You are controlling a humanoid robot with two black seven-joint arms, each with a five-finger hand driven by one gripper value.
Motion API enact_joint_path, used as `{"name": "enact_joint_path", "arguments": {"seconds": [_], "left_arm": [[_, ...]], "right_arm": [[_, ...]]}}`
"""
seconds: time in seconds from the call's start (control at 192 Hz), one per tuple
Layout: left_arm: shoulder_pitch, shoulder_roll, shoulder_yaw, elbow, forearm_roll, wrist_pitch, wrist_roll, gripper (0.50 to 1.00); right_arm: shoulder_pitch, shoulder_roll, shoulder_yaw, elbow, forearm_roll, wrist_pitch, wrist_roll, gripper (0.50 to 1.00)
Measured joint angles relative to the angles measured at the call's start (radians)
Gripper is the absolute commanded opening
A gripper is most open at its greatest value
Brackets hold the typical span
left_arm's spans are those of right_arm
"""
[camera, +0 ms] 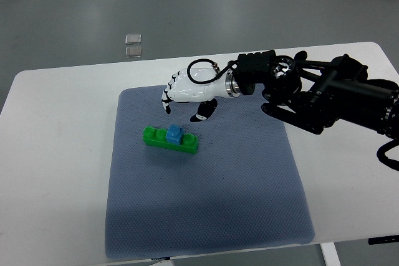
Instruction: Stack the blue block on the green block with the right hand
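A: What carried everything?

B: A white table (56,154), its top running nearly from one side of the top view to the other. On it lay a grey-blue mat (249,204), roughly square, covering the middle and reaching the table's near edge.

A: And the arm?

B: The black right arm (336,98) came in from the right edge and crossed the table's far right part. Its white right hand (187,95) hung above the mat's far edge, near the middle of that edge, fingers (167,101) loosely spread and pointing down-left, thumb hanging below. It held nothing.

A: Where was the green block (153,136)?

B: On the mat, in its far left quarter, a long studded brick lying slightly slanted, its right end nearer the table's near edge.

A: The blue block (174,133)?

B: Seated on top of the green one, about at its middle. The hand was just beyond the pair, apart from them.

A: Anything else?

B: Two small clear squares (133,44) on the floor beyond the table's far edge.
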Motion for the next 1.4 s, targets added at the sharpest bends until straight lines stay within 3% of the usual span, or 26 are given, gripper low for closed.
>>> {"name": "enact_joint_path", "arguments": {"seconds": [0.359, 0.688, 1.261, 1.402], "left_arm": [[0.000, 0.000, 0.000, 0.000, 0.000, 0.000, 0.000, 1.000], [0.000, 0.000, 0.000, 0.000, 0.000, 0.000, 0.000, 1.000], [0.000, 0.000, 0.000, 0.000, 0.000, 0.000, 0.000, 1.000], [0.000, 0.000, 0.000, 0.000, 0.000, 0.000, 0.000, 1.000]], "right_arm": [[0.013, -0.057, 0.049, 0.012, 0.002, 0.001, -0.001, 0.911], [0.005, -0.147, 0.128, -0.030, 0.128, -0.001, 0.002, 0.911], [-0.100, -0.150, 0.165, -0.284, 1.185, 0.005, -0.010, 0.913], [-0.147, -0.148, 0.165, -0.309, 1.481, 0.045, -0.043, 0.913]]}}
